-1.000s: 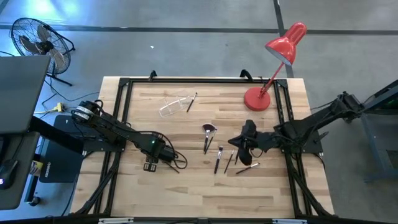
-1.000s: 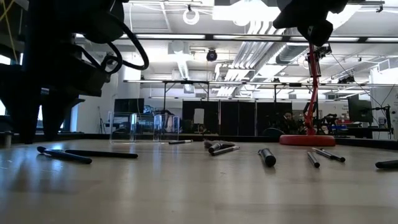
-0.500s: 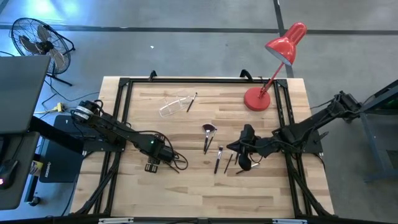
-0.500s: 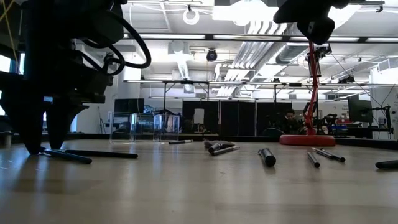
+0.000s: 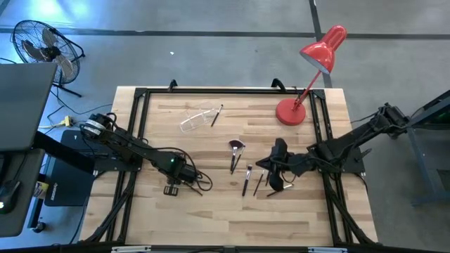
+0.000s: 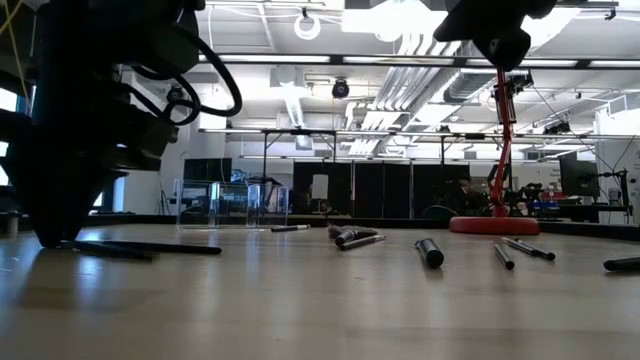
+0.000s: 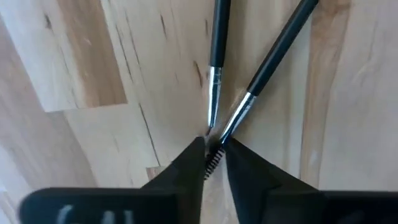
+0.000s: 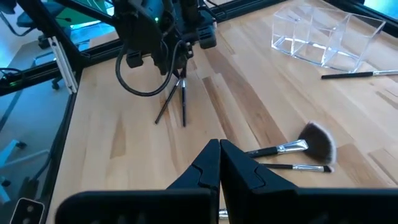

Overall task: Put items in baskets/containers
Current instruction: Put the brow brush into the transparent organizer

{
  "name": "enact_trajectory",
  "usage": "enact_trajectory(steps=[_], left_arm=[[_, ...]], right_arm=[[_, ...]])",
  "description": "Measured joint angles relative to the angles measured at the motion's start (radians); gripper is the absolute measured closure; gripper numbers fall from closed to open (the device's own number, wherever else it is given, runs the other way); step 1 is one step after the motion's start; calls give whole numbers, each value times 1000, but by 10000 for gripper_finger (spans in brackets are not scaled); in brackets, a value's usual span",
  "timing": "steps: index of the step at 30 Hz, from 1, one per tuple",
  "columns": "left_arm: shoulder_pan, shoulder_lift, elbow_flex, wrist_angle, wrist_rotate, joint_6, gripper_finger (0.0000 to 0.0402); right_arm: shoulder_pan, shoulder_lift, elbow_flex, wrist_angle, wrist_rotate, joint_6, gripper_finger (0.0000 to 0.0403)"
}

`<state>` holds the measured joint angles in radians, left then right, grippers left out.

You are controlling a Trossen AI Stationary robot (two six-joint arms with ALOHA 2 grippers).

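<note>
Black brush tip sits pinched in the left end effector on the worktop; right end effector closed, empty

Nine makeup brushes, one clear holder, one red lamp.

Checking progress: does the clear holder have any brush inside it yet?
No, the clear holder stands empty and upright, with one brush on the table beside it.

holder: table rear-left | fan brush: centre | lamp: rear-right (on table)
</note>
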<state>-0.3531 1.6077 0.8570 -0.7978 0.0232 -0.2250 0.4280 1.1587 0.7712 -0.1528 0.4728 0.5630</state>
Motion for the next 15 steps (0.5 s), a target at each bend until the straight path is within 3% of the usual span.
enact_trajectory(steps=[5,15], left_arm=[[0,0,0,-2,19,-69,395],[0,3,114,-135,33,-95,400]], right_arm=[[-12,0,0,0,0,0,402],[-17,0,0,0,0,-53,402]])
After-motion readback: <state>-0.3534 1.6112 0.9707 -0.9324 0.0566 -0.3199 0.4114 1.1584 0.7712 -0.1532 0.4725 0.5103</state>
